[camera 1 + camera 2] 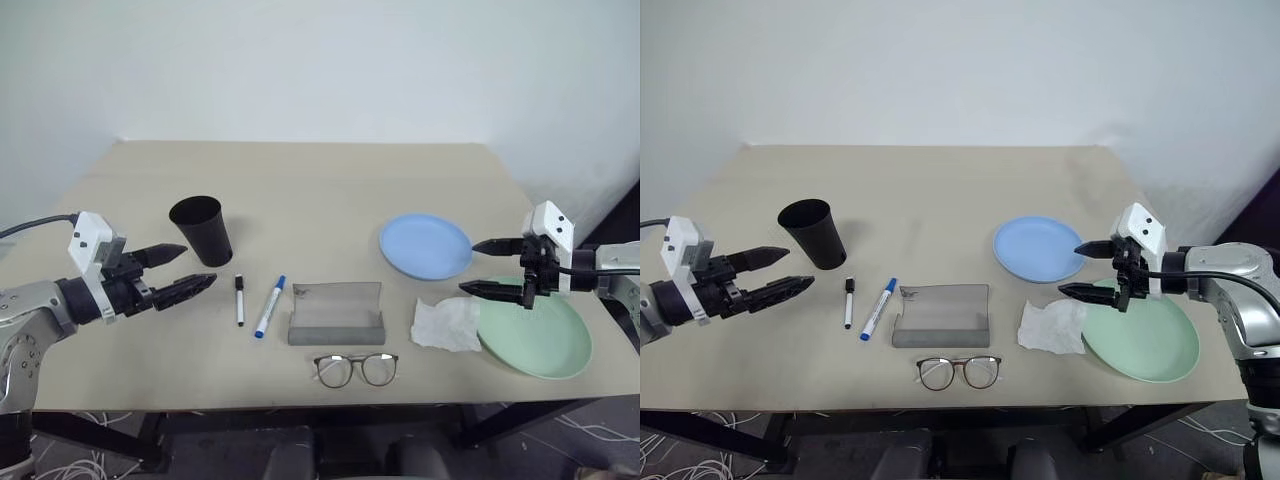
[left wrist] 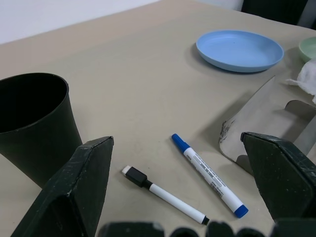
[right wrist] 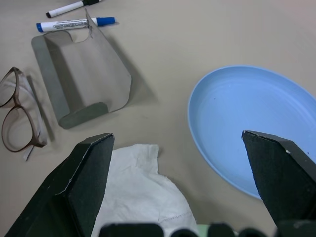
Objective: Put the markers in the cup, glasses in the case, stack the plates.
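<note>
Head views: on the counter (image 1: pixel 320 180) we log the black cup (image 1: pixel 203 230) upright, two markers (image 1: pixel 255 302) beside it, the open grey case (image 1: pixel 336 314), the glasses (image 1: pixel 356 369) just in front, a blue plate (image 1: pixel 425 246), a mint plate (image 1: pixel 535 335), and a tissue (image 1: pixel 447 325) touching the mint rim. Left hand (image 1: pixel 185 270) wide, empty. Right hand (image 1: pixel 495 268) wide, empty.

Left wrist view: markers look light and slick, likely to roll; we'd pinch mid-barrel.

Right wrist view: glasses look fragile; take the bridge. Plates stiff; grip the rim.
</note>
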Action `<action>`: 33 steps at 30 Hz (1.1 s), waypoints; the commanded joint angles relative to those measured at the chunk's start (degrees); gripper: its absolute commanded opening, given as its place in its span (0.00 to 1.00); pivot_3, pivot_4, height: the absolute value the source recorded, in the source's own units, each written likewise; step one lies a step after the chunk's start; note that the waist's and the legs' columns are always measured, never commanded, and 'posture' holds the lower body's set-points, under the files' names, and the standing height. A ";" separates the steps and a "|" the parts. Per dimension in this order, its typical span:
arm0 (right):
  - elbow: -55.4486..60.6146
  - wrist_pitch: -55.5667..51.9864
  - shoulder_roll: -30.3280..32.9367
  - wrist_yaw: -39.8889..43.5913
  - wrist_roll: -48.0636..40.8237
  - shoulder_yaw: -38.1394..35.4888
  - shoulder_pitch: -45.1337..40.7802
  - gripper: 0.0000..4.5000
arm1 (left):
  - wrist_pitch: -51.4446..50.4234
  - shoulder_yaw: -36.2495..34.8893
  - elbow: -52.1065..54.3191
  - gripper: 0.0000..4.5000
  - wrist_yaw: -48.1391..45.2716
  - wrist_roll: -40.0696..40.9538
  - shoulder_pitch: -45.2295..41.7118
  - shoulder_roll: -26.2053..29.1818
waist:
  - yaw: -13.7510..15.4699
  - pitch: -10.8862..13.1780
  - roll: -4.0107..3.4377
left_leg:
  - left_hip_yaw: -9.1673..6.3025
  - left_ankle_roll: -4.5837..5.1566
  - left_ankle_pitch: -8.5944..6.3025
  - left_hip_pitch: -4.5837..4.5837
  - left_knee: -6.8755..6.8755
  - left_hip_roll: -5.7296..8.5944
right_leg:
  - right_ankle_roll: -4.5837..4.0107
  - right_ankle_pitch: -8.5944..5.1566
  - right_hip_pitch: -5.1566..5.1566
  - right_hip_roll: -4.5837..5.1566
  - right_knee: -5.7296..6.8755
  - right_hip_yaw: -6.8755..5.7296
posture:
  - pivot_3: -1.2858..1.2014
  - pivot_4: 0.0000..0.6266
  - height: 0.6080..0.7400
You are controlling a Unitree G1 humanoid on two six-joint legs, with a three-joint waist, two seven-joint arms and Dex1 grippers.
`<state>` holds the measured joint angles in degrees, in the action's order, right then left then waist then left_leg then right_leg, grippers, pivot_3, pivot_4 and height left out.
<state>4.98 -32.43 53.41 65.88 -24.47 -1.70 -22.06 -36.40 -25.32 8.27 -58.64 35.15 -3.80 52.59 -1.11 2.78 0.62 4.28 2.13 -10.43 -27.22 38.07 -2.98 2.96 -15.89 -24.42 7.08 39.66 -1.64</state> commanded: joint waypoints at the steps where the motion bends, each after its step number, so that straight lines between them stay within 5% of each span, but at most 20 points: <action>1: 3.60 -0.58 0.99 -0.41 -1.38 -2.92 0.89 1.00 | 0.17 0.69 0.58 0.97 0.19 0.89 -2.55 0.10 | 0.09 0.00 0.01 | -0.01 0.00 0.00 0.00 0.00 0.00 | 0.00 0.00 0.01 0.00 0.00 -0.02 | 0.52 0.00 0.53; 15: 6.05 -1.69 1.60 -2.20 -1.94 -6.40 4.76 1.00 | 1.18 3.48 -1.57 0.97 -0.21 -0.18 -5.88 -0.21 | 0.02 0.00 0.02 | -0.04 0.00 0.00 0.00 0.09 -0.01 | 0.01 0.03 0.08 0.00 -0.01 -0.13 | 0.52 0.00 0.53; 33: 1.36 -0.54 1.50 -1.01 0.99 -2.32 0.67 1.00 | 0.15 0.25 7.07 0.97 2.91 2.09 2.69 -2.89 | -0.01 0.01 0.02 | -0.05 0.00 -0.01 0.00 0.10 -0.05 | 0.00 0.03 0.08 0.01 -0.01 -0.15 | 0.52 0.00 0.53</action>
<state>6.85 -33.94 53.83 64.27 -24.30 -3.99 -19.90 -36.18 -22.64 12.46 -56.30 35.77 -1.09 49.64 -1.12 2.78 0.64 4.23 2.13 -10.44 -27.22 38.17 -3.03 2.97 -15.86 -24.34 7.09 39.65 -1.79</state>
